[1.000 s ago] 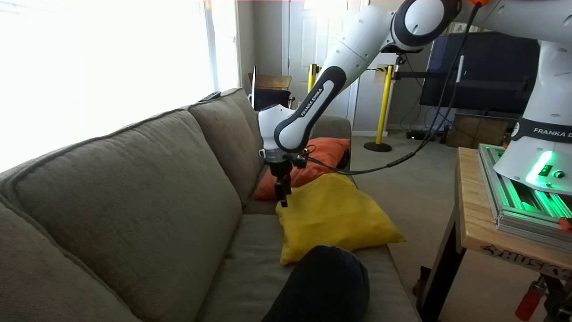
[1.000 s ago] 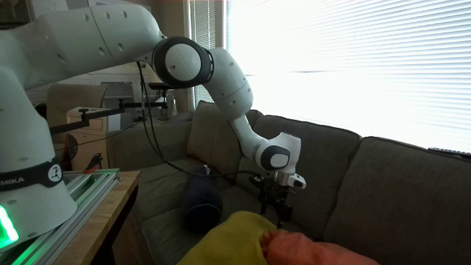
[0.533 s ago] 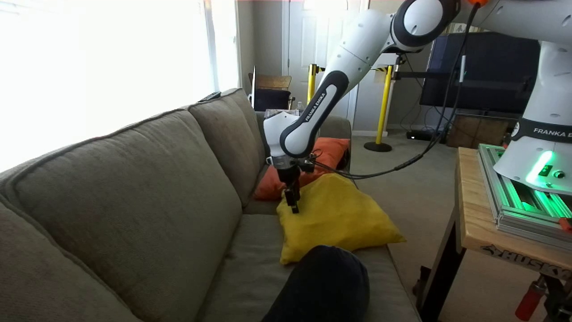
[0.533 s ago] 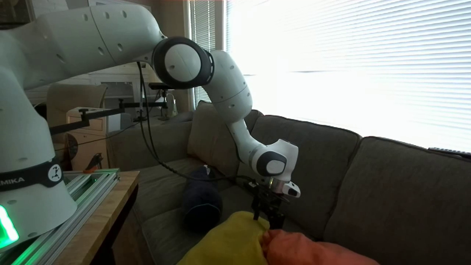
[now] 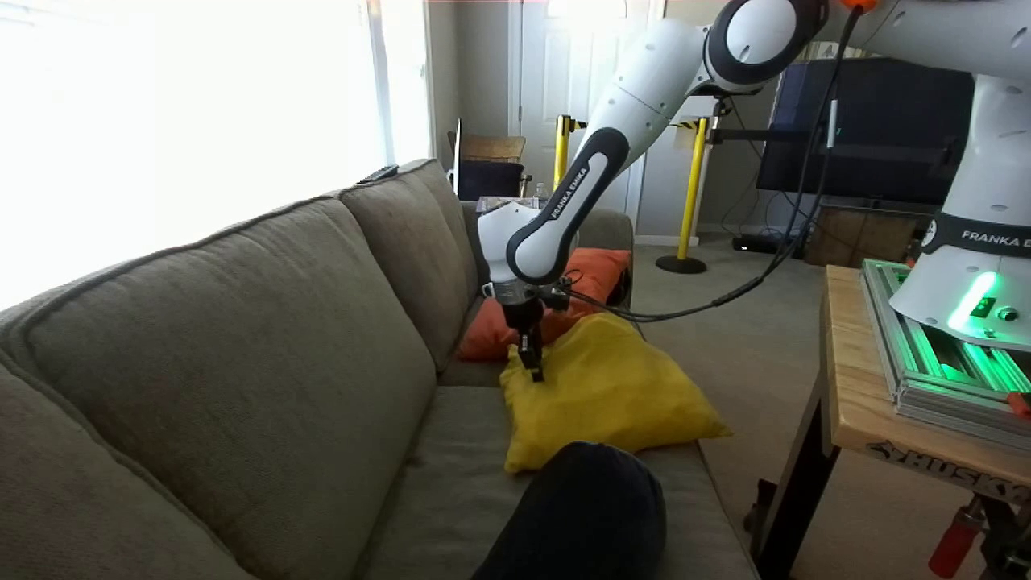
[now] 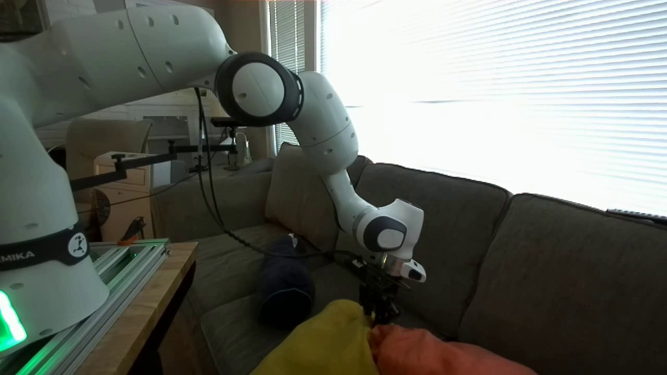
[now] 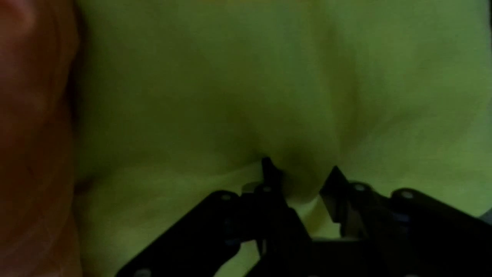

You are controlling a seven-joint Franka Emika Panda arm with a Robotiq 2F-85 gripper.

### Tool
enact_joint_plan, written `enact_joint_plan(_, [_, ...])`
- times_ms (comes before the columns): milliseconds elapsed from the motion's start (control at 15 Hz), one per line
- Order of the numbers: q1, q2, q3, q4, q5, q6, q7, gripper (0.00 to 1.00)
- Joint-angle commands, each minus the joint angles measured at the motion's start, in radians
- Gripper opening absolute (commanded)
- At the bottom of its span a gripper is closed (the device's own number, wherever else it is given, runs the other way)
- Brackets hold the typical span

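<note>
A yellow pillow (image 5: 620, 395) lies on the grey sofa seat, with an orange pillow (image 5: 598, 270) against its far side. My gripper (image 5: 535, 375) points down at the corner of the yellow pillow near the backrest. In an exterior view the fingertips of the gripper (image 6: 376, 315) reach the yellow pillow (image 6: 323, 344) beside the orange pillow (image 6: 443, 357). The wrist view is dark: the gripper (image 7: 301, 169) has its jaws part-way together over the yellow pillow (image 7: 192, 92). A gap still shows between them, with a fold of yellow cloth in it. Whether both fingers press the cloth is unclear.
The sofa backrest (image 5: 242, 346) rises beside the arm. A dark blue bolster (image 6: 286, 286) lies on the seat near the yellow pillow. The robot stands on a wooden table (image 5: 866, 362) in front of the sofa. A black cable (image 5: 685, 304) hangs from the arm.
The gripper has come down onto the yellow pillow, away from the backrest and toward the robot's table. In the last half second the arm barely moved while the jaws came closer together.
</note>
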Motion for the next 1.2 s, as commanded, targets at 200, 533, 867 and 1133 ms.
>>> enact_joint_plan(200, [-0.05, -0.002, 0.047, -0.012, 0.014, -0.003, -0.017, 0.0])
enact_joint_plan(533, [-0.108, -0.153, 0.108, -0.111, 0.072, 0.095, 0.007, 0.01])
enact_joint_plan(867, [-0.09, -0.351, 0.087, -0.254, 0.046, 0.36, 0.04, 0.01])
enact_joint_plan(1133, [-0.059, -0.491, 0.08, -0.379, 0.045, 0.586, 0.084, 0.01])
